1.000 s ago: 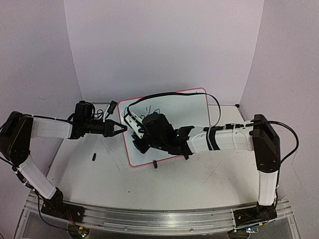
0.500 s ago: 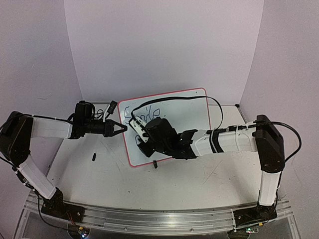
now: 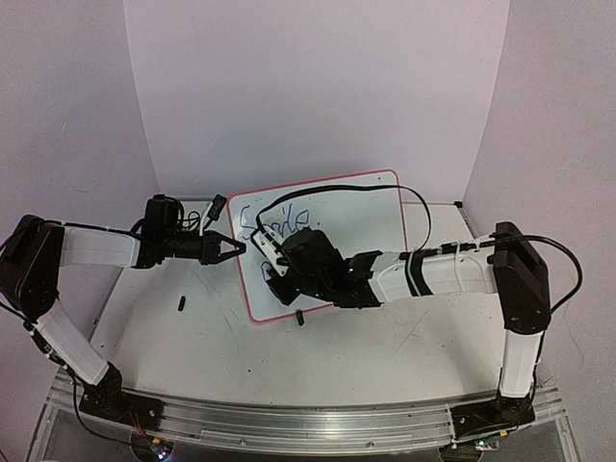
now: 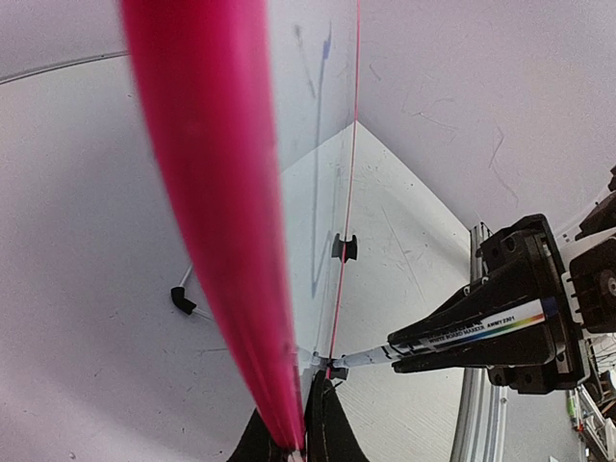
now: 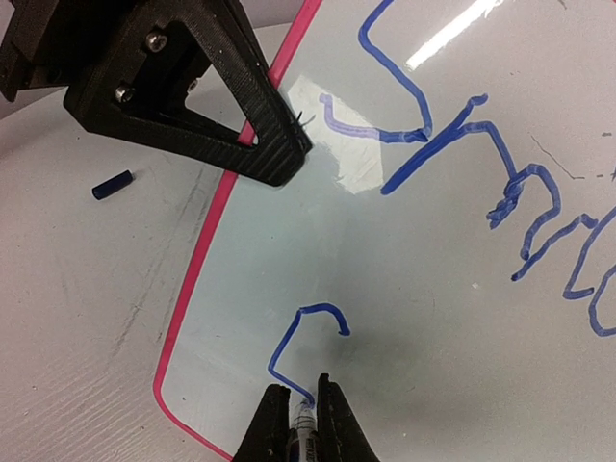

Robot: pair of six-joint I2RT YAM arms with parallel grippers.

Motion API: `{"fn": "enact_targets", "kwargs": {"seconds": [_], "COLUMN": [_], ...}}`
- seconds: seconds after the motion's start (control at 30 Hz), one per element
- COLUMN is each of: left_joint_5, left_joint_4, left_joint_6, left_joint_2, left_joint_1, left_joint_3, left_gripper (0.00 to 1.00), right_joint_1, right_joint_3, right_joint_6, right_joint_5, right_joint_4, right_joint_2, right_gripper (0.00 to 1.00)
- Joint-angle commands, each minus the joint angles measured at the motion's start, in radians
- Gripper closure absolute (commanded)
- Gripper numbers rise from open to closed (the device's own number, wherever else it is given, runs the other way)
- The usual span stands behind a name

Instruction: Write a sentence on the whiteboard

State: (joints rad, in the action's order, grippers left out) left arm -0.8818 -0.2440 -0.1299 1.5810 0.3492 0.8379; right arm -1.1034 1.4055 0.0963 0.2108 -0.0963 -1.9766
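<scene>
Top external view, item list, all places given relative to the whiteboard.

1. Whiteboard: glossy white panel with a thin red-pink rounded frame. It sits mid-table, turned at an angle, and its far-right corner is the corner farthest from the arm bases. A line of blue script runs across its far half. A short hooked blue stroke lies near its near-left corner.
2. Left gripper: at the board's left edge, with its jaws closed on the pink frame. In the left wrist view the frame runs straight up from between the finger bases.
3. Right gripper: over the board's near-left part, with its jaws clamped on a marker.
4. Marker: held between the right fingers, its tip on the board surface at the lower end of the hooked stroke. The left wrist view shows its labelled barrel.
5. Small dark blue cap: lies on the table to the left of the board, apart from it.
6. Black clip foot: at the board's near edge.
7. Small black piece: attached to the board's near edge. What it is cannot be told.
</scene>
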Motion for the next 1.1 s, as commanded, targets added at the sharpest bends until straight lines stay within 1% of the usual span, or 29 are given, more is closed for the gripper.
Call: {"fn": "enact_targets", "kwargs": {"seconds": [0.0,0.2,0.37,0.53,0.73,0.87,1.07], "left_joint_5": [0.202,0.202,0.202,0.202,0.202,0.205,0.204], "left_joint_4": [0.095,0.095,0.095,0.095,0.095,0.095,0.095], "left_joint_6": [0.092,0.093,0.091,0.092,0.093,0.097,0.097], "left_joint_2": [0.051,0.053,0.058,0.059,0.057,0.053,0.056], "left_joint_1": [0.011,0.010,0.010,0.010,0.011,0.011,0.011], "left_joint_3": [-0.001,-0.001,0.001,0.001,0.001,-0.001,0.001], "left_gripper": [1.00,1.00,1.00,1.00,1.00,1.00,1.00], "right_joint_1": [-0.017,-0.033,-0.037,-0.035,-0.020,0.009,0.015], "right_joint_3": [0.008,0.030,0.102,0.146,0.071,-0.007,-0.033], "right_joint_6": [-0.032,-0.046,-0.064,-0.047,-0.061,-0.064,-0.019], "right_joint_5": [-0.016,-0.036,-0.061,-0.043,-0.070,-0.028,0.015], "right_joint_4": [-0.013,-0.014,-0.015,-0.024,-0.024,-0.031,-0.031], "right_joint_2": [0.001,-0.028,-0.040,-0.012,0.002,0.051,0.078], "right_gripper": [1.00,1.00,1.00,1.00,1.00,1.00,1.00]}}
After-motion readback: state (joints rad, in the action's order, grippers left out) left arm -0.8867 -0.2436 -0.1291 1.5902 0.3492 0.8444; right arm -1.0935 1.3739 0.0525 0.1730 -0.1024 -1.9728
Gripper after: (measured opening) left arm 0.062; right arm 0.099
